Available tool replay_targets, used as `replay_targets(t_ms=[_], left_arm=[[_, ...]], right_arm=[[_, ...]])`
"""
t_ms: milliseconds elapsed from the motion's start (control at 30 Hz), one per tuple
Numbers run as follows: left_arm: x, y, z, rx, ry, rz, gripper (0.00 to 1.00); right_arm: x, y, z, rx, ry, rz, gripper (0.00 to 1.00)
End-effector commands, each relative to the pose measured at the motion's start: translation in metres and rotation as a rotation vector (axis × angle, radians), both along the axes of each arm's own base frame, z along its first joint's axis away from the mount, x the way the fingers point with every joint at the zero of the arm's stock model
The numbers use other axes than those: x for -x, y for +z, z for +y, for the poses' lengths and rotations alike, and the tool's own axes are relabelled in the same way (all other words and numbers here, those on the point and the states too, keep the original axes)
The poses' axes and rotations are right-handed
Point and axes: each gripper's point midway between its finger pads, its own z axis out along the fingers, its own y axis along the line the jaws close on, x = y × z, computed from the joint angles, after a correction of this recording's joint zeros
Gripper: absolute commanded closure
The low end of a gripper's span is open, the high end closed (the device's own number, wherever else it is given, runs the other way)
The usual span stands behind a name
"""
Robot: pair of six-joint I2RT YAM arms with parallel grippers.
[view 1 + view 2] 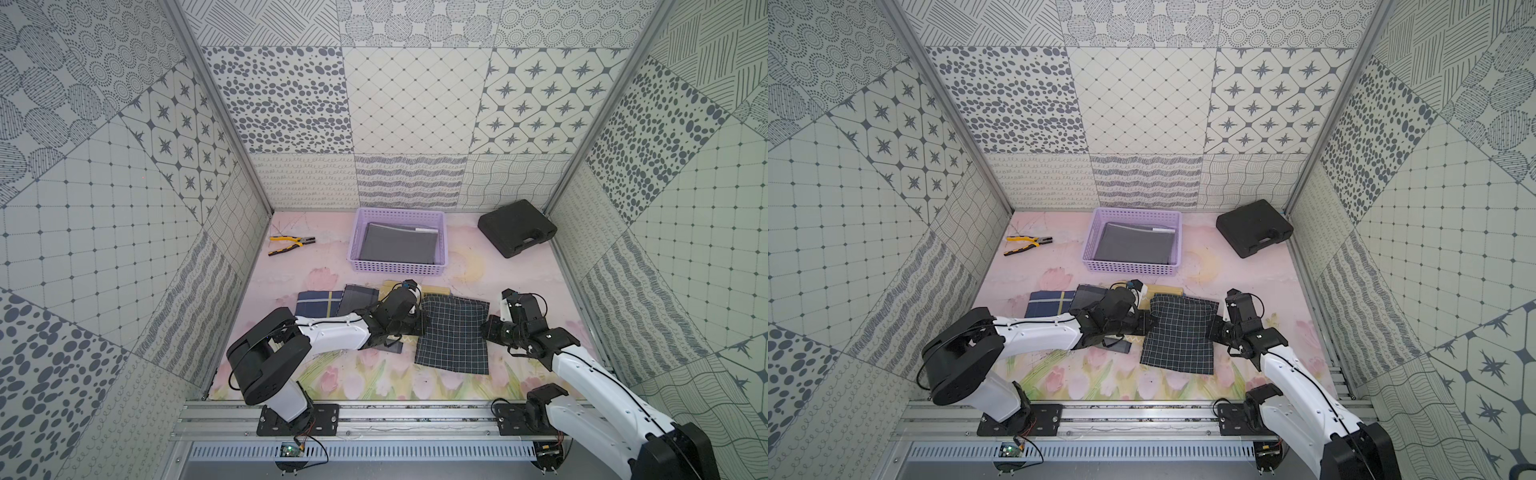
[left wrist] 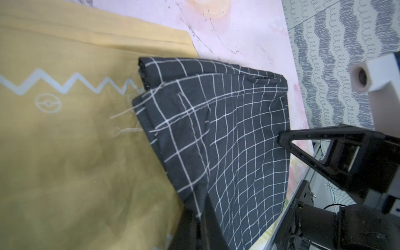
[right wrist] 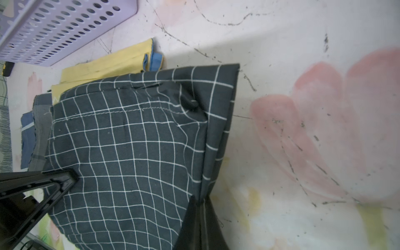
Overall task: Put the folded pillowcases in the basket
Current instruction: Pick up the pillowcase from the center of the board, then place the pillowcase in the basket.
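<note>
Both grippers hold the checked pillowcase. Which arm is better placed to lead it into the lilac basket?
Probably left. Both grippers are shut on opposite edges of the checked pillowcase, but the left gripper sits almost straight before the basket, while the right gripper stands off to its side.

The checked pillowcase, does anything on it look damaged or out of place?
Yes: pale loose threads hang out at one corner of the checked pillowcase, across the yellow cloth. The edge there looks frayed.
</note>
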Motion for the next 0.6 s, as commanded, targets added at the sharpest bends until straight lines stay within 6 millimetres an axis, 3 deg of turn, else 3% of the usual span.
replay_targets(t_ms=[0,100,367,567], left_arm=[[-0.009,0.018,0.014,-0.054,0.03,-0.059,1.0],[-0.012,0.034,0.02,-0.052,0.035,-0.086,1.0],[-0.025,0.069,0.038,-0.043,0.051,-0.145,1.0],[-0.038,0.087,0.051,-0.048,0.062,-0.191,1.0]], right_arm=[[-0.011,0.034,0.005,-0.04,0.0,-0.082,1.0],[-0.012,0.044,0.008,-0.061,0.01,-0.101,1.0],[-0.029,0.094,0.024,-0.147,0.05,-0.228,1.0],[-0.043,0.116,0.031,-0.19,0.041,-0.293,1.0]])
